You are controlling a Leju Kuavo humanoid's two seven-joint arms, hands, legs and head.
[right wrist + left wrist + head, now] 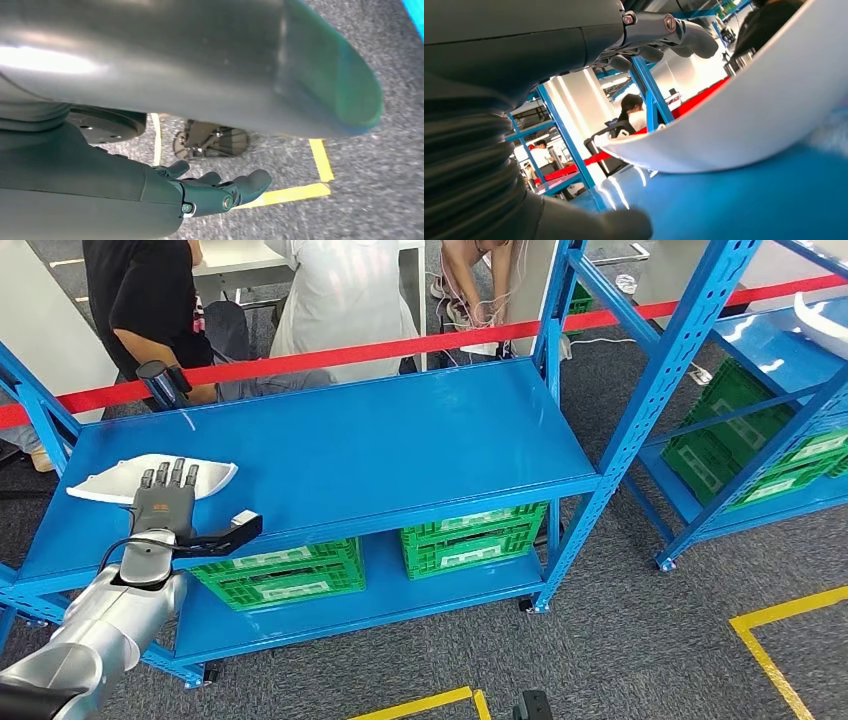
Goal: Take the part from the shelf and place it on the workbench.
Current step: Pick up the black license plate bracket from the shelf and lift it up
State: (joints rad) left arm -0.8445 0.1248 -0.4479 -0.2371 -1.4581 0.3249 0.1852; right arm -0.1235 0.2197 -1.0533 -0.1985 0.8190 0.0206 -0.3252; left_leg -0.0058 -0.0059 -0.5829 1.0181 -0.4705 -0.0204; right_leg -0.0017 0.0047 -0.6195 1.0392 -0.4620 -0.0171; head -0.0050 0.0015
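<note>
The reach for the part is on — the left hand [166, 502] lies at the lower left of the head view with its fingers stretched flat over the near edge of the white part [150, 480], the thumb stuck out sideways, nothing gripped yet. The part, a shallow white curved shell, rests on the blue shelf top [380, 440] toward its left end; in the left wrist view its pale rim [734, 125] curves across the middle and right of the frame, with the fingers [684, 37] above it at the top. To my eye the next move calls for the fingers to curl over that rim and the thumb to come under before any lift. The right hand [215, 192] hangs low in its own view over grey floor, fingers loosely apart, holding nothing. On the lower shelf sit two green crates [290, 575] [470, 535] side by side — I cannot tell what is in them
</note>
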